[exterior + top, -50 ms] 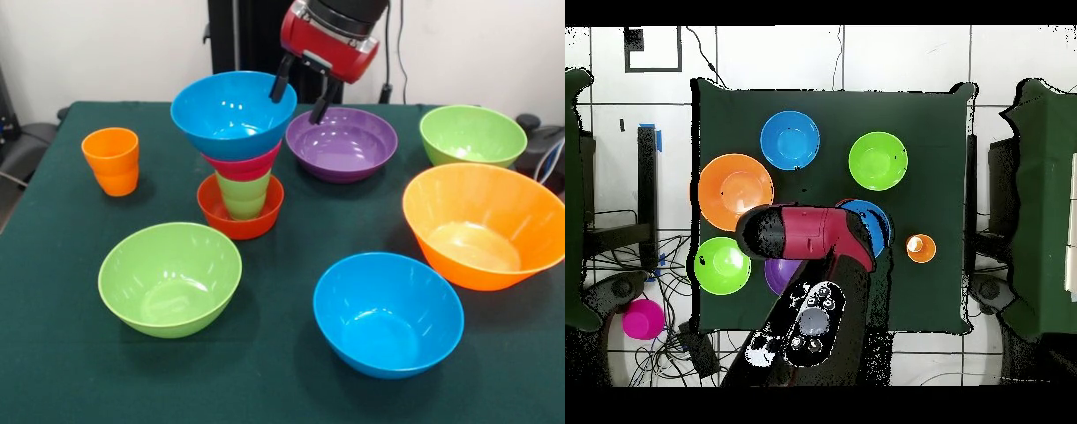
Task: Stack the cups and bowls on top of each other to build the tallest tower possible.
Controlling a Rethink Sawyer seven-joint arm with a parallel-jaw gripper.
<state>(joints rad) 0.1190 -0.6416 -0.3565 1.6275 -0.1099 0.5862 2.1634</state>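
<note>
The gripper (300, 95) hangs with jaws wide apart beside the tower's (238, 150) blue bowl (231, 115), near the table's (53, 353) far edge.

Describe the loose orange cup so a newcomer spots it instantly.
In the front view, find the multicoloured tower near the green table's middle. Left of it, standing alone and upright, is the orange cup. It is far narrower than any bowl, unlike the large orange bowl opposite.

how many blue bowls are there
2: one blue bowl tops the tower, beside the gripper; the other blue bowl sits alone on the table at the front.
</note>
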